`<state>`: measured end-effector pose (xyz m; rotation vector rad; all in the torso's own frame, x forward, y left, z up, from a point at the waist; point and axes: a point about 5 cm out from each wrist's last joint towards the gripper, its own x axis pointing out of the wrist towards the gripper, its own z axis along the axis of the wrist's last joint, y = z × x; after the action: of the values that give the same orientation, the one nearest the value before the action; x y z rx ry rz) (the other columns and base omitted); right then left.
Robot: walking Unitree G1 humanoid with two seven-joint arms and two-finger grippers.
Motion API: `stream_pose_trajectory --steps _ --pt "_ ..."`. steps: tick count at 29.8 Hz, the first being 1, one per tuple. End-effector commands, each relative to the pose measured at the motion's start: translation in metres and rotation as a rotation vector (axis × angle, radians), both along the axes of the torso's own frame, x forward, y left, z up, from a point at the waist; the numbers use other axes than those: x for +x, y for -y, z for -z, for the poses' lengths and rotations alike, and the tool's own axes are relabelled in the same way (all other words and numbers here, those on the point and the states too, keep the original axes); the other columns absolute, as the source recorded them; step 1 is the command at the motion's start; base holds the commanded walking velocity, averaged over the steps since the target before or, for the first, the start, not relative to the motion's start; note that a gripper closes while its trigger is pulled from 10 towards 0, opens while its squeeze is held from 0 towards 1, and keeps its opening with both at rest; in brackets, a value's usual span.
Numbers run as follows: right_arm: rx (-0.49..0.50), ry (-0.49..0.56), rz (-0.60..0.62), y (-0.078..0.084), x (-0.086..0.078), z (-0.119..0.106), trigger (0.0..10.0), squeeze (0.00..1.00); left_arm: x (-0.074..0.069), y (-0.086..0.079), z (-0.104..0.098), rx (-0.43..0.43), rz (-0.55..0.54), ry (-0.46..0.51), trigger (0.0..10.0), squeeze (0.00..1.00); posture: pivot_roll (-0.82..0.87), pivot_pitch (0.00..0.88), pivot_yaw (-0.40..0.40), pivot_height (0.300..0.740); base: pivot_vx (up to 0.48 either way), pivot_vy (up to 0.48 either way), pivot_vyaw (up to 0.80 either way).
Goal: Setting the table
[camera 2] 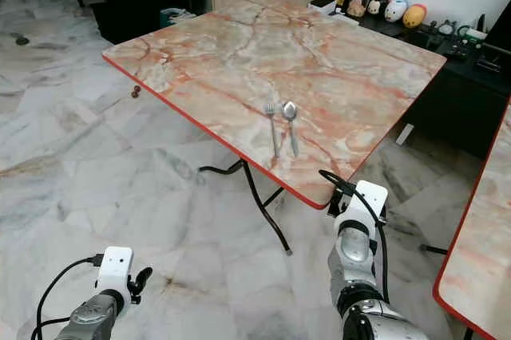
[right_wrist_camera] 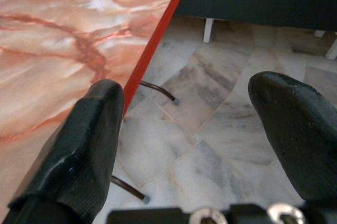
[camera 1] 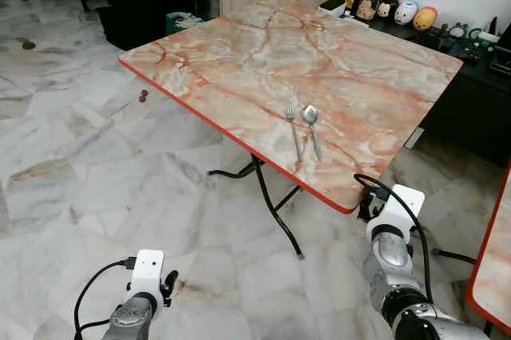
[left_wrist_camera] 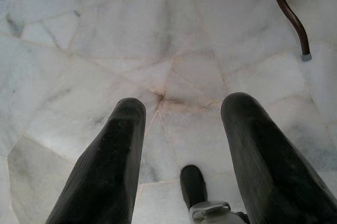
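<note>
Spread wide and empty on both: left gripper (left_wrist_camera: 179,145) low over the floor, right gripper (right_wrist_camera: 189,129) beside the surface (camera 1: 239,45) edge. Already laid side by side near that edge: fork (camera 1: 293,128) and spoon (camera 1: 311,126). Likely plates, cups left.

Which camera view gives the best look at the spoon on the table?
The left eye view: the spoon lies whole beside the fork near the table edge. The right eye view shows the same pair, slightly smaller. The right wrist view catches a stretch of tabletop.
</note>
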<state>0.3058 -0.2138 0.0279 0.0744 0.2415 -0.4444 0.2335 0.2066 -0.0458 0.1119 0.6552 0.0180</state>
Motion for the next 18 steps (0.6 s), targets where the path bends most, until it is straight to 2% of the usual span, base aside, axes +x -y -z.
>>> stream_pose_trajectory --steps 1,8,16,18 --pt "-0.023 0.039 0.011 0.004 0.006 -0.010 10.0 0.00 -0.003 0.001 0.003 0.006 0.010 -0.019 10.0 0.00 0.00 0.000 -0.059 0.740 0.000 0.000 0.00" --pt "-0.067 0.156 0.000 0.005 0.019 -0.033 10.0 0.00 -0.005 0.001 0.004 0.006 0.014 -0.021 10.0 0.00 0.00 0.000 -0.058 0.740 0.000 0.000 0.00" --pt "-0.123 0.230 -0.166 -0.014 0.028 -0.046 10.0 0.00 -0.008 0.002 0.006 0.008 0.017 -0.024 10.0 0.00 0.00 0.000 -0.062 0.740 0.000 0.000 0.00" --pt "-0.148 0.302 -0.295 -0.030 0.028 -0.053 10.0 0.00 -0.010 -0.002 0.006 0.020 -0.008 -0.017 10.0 0.00 0.00 0.000 -0.062 0.740 0.000 0.000 0.00"
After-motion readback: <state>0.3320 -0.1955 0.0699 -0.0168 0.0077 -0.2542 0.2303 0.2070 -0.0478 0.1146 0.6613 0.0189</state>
